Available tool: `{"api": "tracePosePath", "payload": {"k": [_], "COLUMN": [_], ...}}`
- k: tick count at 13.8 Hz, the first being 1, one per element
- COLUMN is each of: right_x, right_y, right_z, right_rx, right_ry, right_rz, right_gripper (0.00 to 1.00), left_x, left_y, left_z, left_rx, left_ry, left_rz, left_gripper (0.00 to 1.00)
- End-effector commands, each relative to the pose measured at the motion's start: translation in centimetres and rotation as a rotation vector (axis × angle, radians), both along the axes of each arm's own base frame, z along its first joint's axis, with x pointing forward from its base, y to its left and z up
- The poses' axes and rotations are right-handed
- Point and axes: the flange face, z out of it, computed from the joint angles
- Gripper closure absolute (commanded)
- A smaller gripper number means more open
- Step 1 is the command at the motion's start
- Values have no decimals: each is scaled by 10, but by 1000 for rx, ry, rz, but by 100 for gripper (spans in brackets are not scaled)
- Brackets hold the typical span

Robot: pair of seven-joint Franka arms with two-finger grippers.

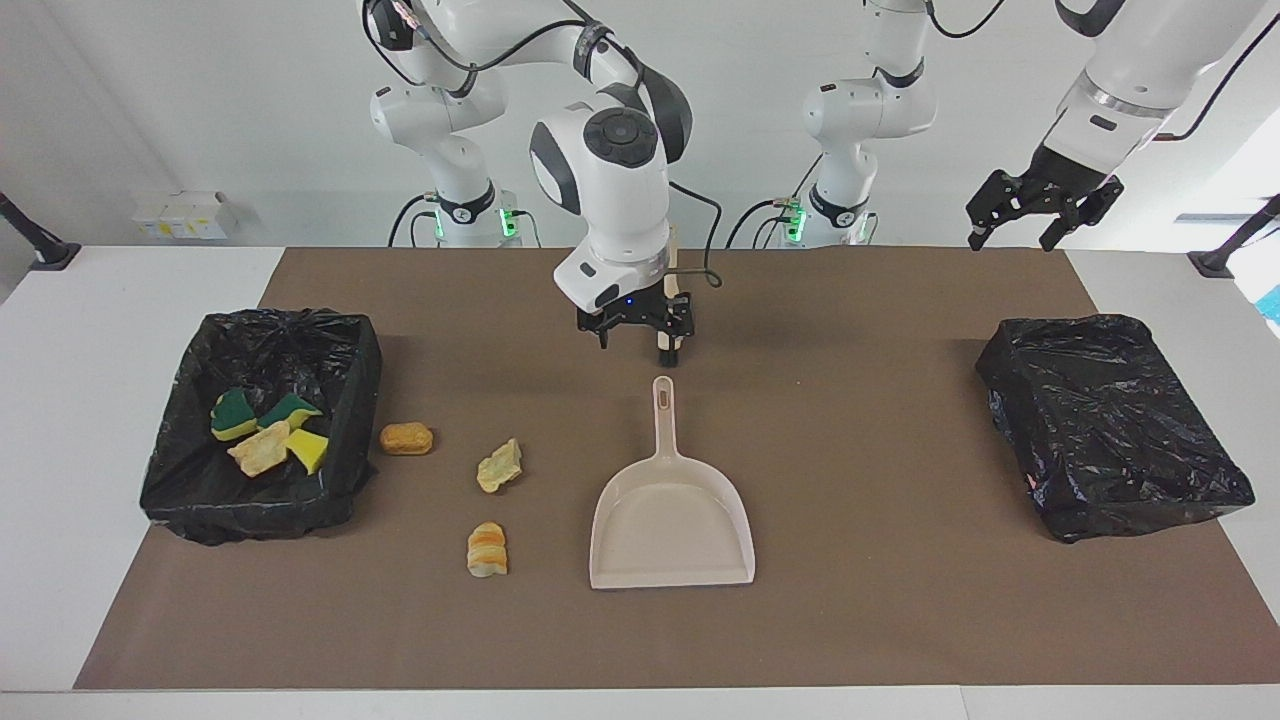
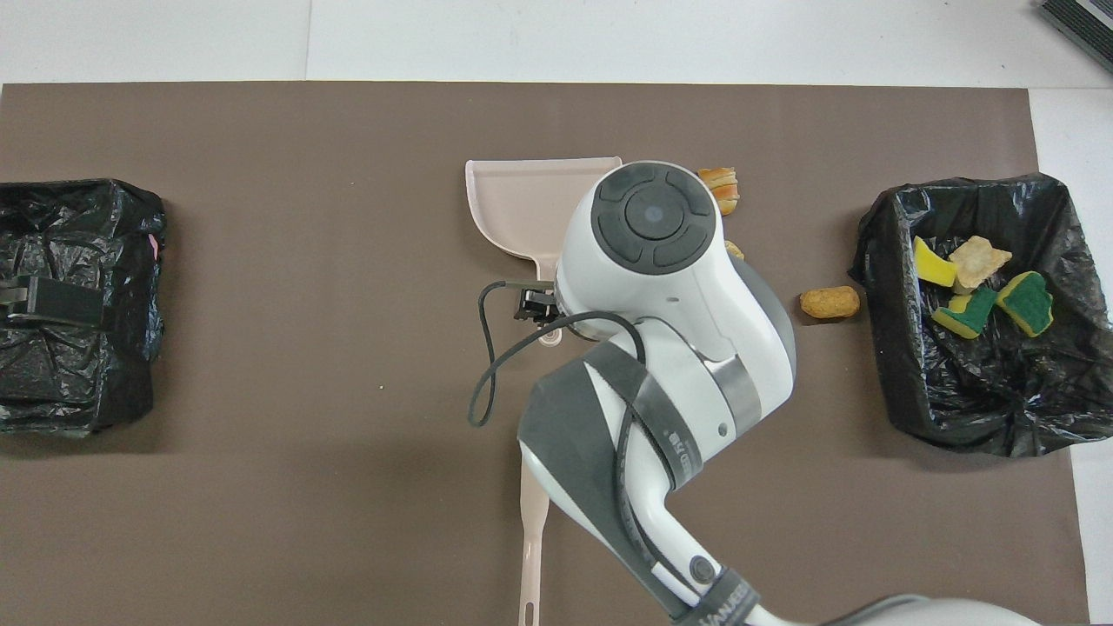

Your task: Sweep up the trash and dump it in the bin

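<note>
A beige dustpan (image 1: 670,520) lies flat on the brown mat at mid-table, its handle (image 1: 663,400) pointing toward the robots. My right gripper (image 1: 635,340) hangs open and empty above the handle's end, clear of it; only one edge of the right gripper (image 2: 535,304) shows from overhead. Three trash scraps lie loose on the mat: an orange chunk (image 1: 406,438) beside the bin, a pale yellow piece (image 1: 498,465) and a striped piece (image 1: 487,550). The black-lined bin (image 1: 250,520) at the right arm's end holds several scraps (image 1: 265,430). My left gripper (image 1: 1010,240) waits open, raised at the left arm's end.
A second black-bagged box (image 1: 1110,420) sits at the left arm's end under the left gripper (image 2: 43,300). A beige brush handle (image 2: 532,539) lies on the mat close to the robots, partly covered by the right arm.
</note>
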Motion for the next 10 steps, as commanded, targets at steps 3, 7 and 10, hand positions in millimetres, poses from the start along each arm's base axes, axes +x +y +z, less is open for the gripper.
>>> {"api": "tracePosePath", "payload": {"k": [3,7,10], "right_x": [-82,-163,-202], "right_y": [17,37,45], "right_z": [-24,-49,-86], "right_rx": [67,61,38], "right_ry": [-16,10,24], "right_rz": [-62,-73,-84], "right_gripper": [0,0,0], "left_x": [-4,-4,-4], "left_y": [2,3,2], "left_z": [5,5,5], "left_rx": [-2,-2,-2], "left_ry": [-3,-3,-3], "left_rz": [12,15,13], "left_gripper": [0,0,0]}}
